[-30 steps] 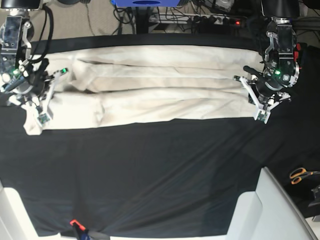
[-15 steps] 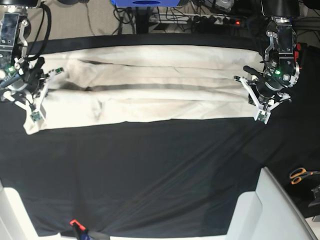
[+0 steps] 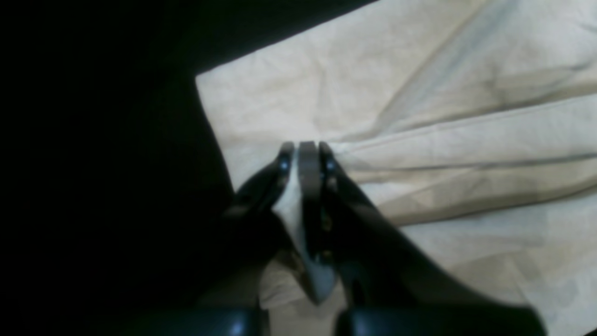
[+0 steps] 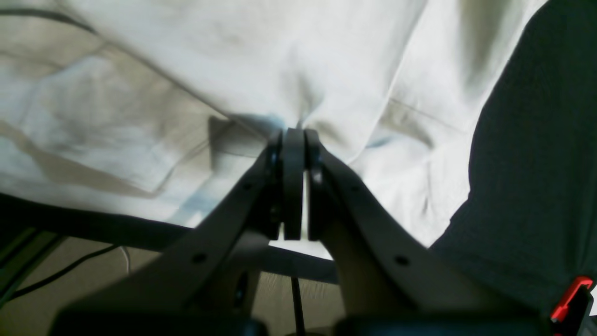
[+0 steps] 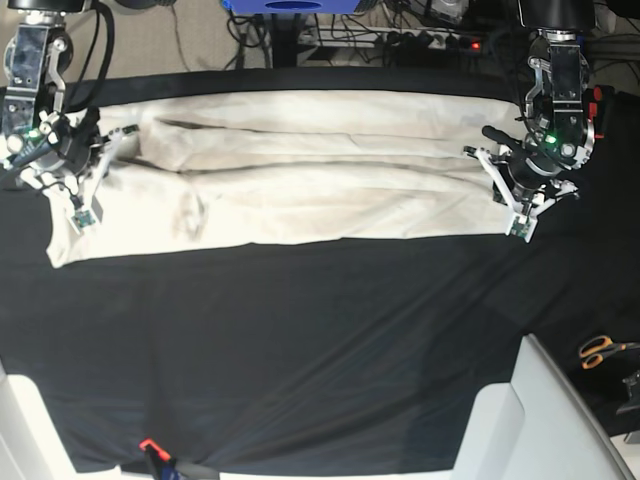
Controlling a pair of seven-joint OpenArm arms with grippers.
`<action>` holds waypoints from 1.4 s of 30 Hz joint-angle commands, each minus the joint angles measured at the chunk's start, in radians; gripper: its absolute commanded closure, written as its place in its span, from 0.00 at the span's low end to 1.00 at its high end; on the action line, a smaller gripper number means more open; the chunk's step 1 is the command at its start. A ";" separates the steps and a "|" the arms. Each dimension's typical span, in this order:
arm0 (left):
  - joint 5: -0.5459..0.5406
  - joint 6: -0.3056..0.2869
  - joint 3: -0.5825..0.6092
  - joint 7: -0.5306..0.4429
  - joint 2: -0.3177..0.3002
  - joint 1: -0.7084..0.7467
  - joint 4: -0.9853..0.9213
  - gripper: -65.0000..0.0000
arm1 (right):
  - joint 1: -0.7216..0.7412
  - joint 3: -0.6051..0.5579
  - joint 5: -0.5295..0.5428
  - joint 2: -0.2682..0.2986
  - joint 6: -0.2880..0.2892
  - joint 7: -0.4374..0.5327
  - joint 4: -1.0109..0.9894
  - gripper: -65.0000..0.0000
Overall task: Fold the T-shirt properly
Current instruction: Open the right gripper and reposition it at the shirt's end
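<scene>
Cloth fills the far half of a table draped in a black table cloth (image 5: 320,340): a cream T-shirt (image 5: 300,180) lies stretched in a long band parallel to the far edge, reaching almost from the left edge to the right edge, with several lengthwise creases and folded layers. At the band's right end the left gripper (image 5: 505,195) has its fingers pressed together on a pinch of fabric; the left wrist view shows cloth bunched between the closed tips, with taut ridges fanning away from them. At the left end the right gripper (image 5: 90,190) is likewise clamped on the shirt, the fabric puckering to a point at its tips in the right wrist view, and this end sags toward the near side below the grip. Orange-handled scissors (image 5: 600,350) lie near the right edge, well apart from the shirt. Judging from the tension lines, the main risk is uneven pulling: if one arm moves faster or higher, the thin pinch could slip out, or the lengthwise layers could slide apart and skew the fold.
</scene>
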 commanded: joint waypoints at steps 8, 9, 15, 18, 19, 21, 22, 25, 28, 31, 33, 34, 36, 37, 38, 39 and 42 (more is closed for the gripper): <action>-0.002 0.002 -0.005 -0.015 -0.015 -0.007 0.014 1.00 | -0.008 0.019 0.000 -0.005 -0.003 0.007 0.012 1.00; -0.002 0.002 -0.005 -0.015 -0.015 -0.007 0.014 1.00 | -0.008 0.027 0.000 -0.007 -0.003 0.007 0.012 1.00; -0.002 0.002 -0.005 -0.015 -0.018 -0.007 0.014 1.00 | -0.008 0.030 0.000 -0.005 -0.003 0.007 -0.004 1.00; -0.002 0.002 -0.005 -0.015 -0.018 -0.007 0.014 1.00 | -0.005 0.030 0.000 -0.007 -0.003 0.028 -0.047 1.00; -0.002 0.002 -0.005 -0.015 -0.018 -0.007 0.014 1.00 | -0.005 0.030 0.000 -0.007 -0.003 0.037 -0.058 1.00; -0.002 0.002 -0.005 -0.015 -0.016 -0.007 0.014 1.00 | -0.005 0.030 0.000 -0.008 -0.003 0.039 -0.067 1.00; -0.002 0.002 -0.005 -0.015 -0.016 -0.007 0.014 1.00 | -0.006 0.031 0.000 -0.008 -0.003 0.039 -0.066 0.99; -0.002 0.002 -0.005 -0.015 -0.016 -0.007 0.014 1.00 | -0.014 0.062 0.000 -0.010 -0.003 0.025 -0.060 0.90; -0.002 0.003 -0.005 -0.015 -0.016 -0.007 0.014 1.00 | -0.017 0.112 0.000 -0.011 -0.003 0.024 -0.060 0.74; -0.002 0.003 -0.005 -0.015 -0.015 -0.007 0.014 1.00 | -0.023 0.160 0.000 -0.010 -0.003 0.025 -0.032 0.66; 0.000 0.003 -0.005 -0.015 -0.015 -0.007 0.014 1.00 | -0.041 0.201 0.000 -0.010 -0.003 0.024 0.042 0.66; 0.000 0.003 -0.005 -0.015 -0.015 -0.007 0.014 1.00 | -0.048 0.221 0.000 -0.010 -0.003 0.025 0.085 0.67; 0.000 0.003 -0.005 -0.015 -0.015 -0.007 0.014 1.00 | -0.046 0.263 0.000 -0.008 0.004 0.027 0.160 0.67; 0.000 0.003 -0.005 -0.015 -0.015 -0.007 0.014 1.00 | -0.045 0.270 0.000 -0.002 0.005 0.027 0.184 0.67; 0.000 0.003 -0.005 -0.015 -0.015 -0.005 0.014 1.00 | -0.028 0.264 0.000 -0.001 0.007 0.033 0.195 0.67; 0.000 0.003 -0.005 -0.015 -0.015 -0.005 0.014 1.00 | -0.003 0.255 0.000 0.009 0.011 0.051 0.194 0.67; 0.000 0.003 -0.005 -0.015 -0.015 -0.005 0.014 1.00 | 0.071 0.204 0.002 0.024 0.109 0.136 0.117 0.68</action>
